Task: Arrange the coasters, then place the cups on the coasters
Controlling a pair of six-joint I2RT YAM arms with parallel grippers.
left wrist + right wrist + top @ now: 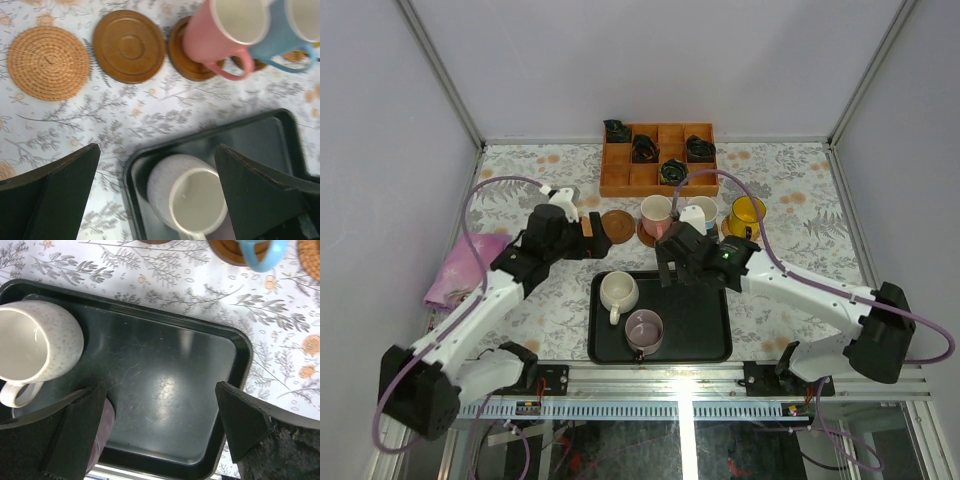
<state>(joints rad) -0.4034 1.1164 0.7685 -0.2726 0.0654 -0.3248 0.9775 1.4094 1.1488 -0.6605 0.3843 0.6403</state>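
**Two mugs to go, plenty of ways to botch it**

Seen from above: pink cup (656, 215), light blue cup (698, 213) and yellow cup (745, 212) already parked on two brown coasters and a woven one, in a row at 12 o'clock of the black tray (695, 320). At 9 o'clock of pink, one bare brown coaster (129, 46), then another woven coaster (48, 62), both waiting. Still on the tray: cream cup (187, 200) at 10 o'clock, mauve cup (644, 330) at 6 o'clock, close together.

Left gripper (157, 150) spread wide, holding nothing, hanging just off the tray's 11 o'clock corner. Right gripper (160, 387) gaping too, empty, at the tray's 12 o'clock edge.

Risks, just guessing:
- Pinching cream off-centre and tipping it against the tray lip.
- Bumping mauve with the far finger, thanks to the tight spacing.
- Swinging a handle into pink on the way to the bare coaster.
- Tangling both arms over one tray.
- Shoving a thin coaster sideways by landing a cup on its edge.
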